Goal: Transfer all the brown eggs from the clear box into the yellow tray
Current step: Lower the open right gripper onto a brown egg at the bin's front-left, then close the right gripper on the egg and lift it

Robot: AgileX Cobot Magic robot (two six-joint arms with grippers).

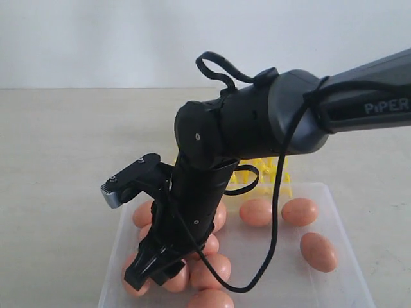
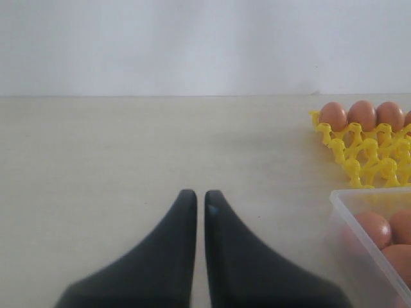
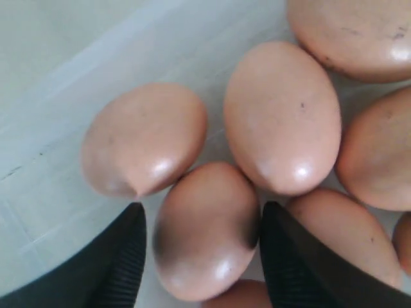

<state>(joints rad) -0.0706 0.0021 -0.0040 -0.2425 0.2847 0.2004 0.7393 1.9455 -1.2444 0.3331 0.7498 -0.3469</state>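
Right end effector open, ribbed black fingers straddling one smooth oval brown egg among neighbours inside the frosted clear box; left end effector closed.

The right arm bends steeply downward from its wrist, the right pincer partly open. The left pincer holds its 2 fingers nearly together.

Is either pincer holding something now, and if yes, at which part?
Nothing is held. The right pincer stands open astride one brown egg in the clear box; the left pincer is shut, empty.
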